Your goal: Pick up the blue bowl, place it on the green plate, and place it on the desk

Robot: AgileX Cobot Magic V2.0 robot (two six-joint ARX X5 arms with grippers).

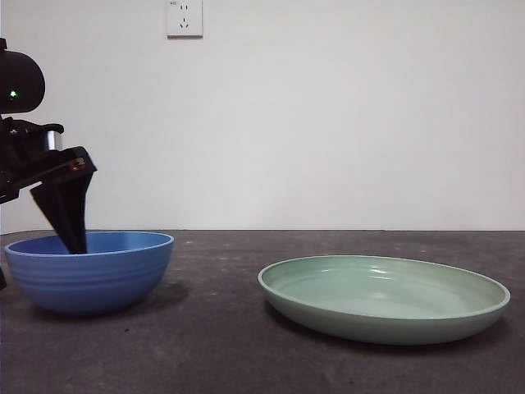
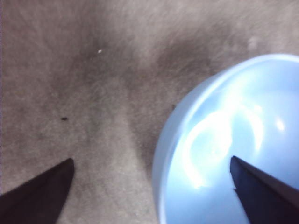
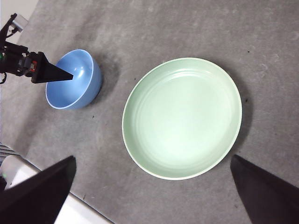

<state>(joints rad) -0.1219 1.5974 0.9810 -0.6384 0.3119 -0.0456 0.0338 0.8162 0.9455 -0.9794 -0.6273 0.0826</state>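
The blue bowl (image 1: pixel 90 275) (image 3: pixel 74 81) stands upright on the desk (image 1: pixel 221 345) at the left. My left gripper (image 1: pixel 72 240) (image 2: pixel 151 160) is open and straddles the bowl's rim (image 2: pixel 161 154): one jaw is down inside the bowl (image 2: pixel 233 140), the other is outside over the desk. The green plate (image 1: pixel 385 300) (image 3: pixel 182 116) lies flat and bare to the right of the bowl, apart from it. High up, off to the side of the plate, my right gripper (image 3: pixel 153 158) hangs open with nothing in it. The right wrist view also shows the left gripper (image 3: pixel 65 74) at the bowl.
A white wall with a socket (image 1: pixel 184 18) rises behind the desk. The right wrist view shows the desk's edge (image 3: pixel 70 205) near the bowl's side. A strip of bare desk separates bowl and plate.
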